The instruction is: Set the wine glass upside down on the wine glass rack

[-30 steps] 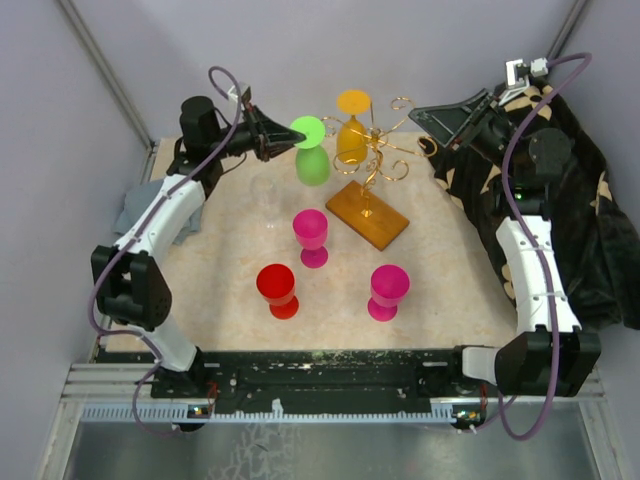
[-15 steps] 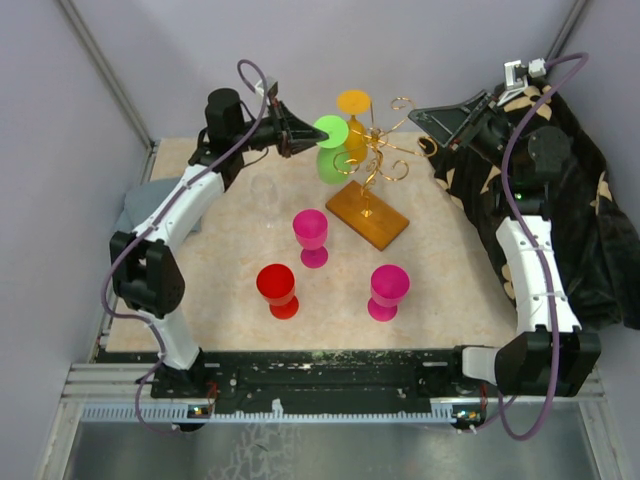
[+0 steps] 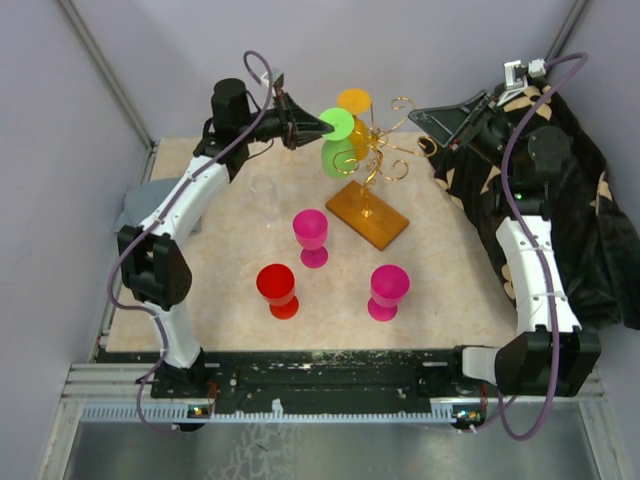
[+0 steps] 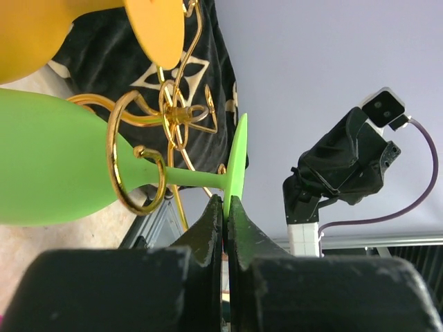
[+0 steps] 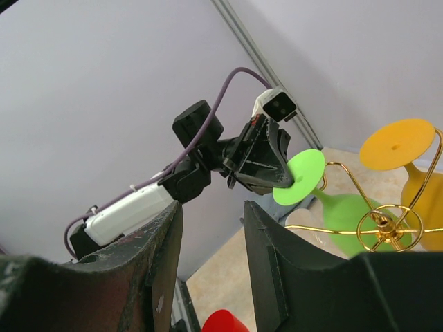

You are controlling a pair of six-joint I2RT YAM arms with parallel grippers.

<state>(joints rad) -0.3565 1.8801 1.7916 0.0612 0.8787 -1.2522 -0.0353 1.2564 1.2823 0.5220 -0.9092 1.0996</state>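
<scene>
My left gripper (image 3: 318,127) is shut on the foot rim of a green wine glass (image 3: 336,148), held upside down at the gold wire rack (image 3: 375,160). In the left wrist view the green stem (image 4: 194,178) passes through a gold scroll loop (image 4: 138,176) and the jaws pinch the foot (image 4: 237,162). An orange glass (image 3: 352,125) hangs upside down on the rack; it also shows in the left wrist view (image 4: 83,28). The rack stands on an amber base (image 3: 367,215). My right gripper (image 3: 428,113) is open and empty, raised at the far right.
Two magenta glasses (image 3: 311,235) (image 3: 388,290) and a red glass (image 3: 277,290) stand upright on the table. A clear glass (image 3: 264,195) stands left of them. A black patterned cloth (image 3: 590,230) lies at the right edge.
My left gripper has carried the green glass rightward, from left of the rack into its arms beside the orange glass. The right arm has not moved.
</scene>
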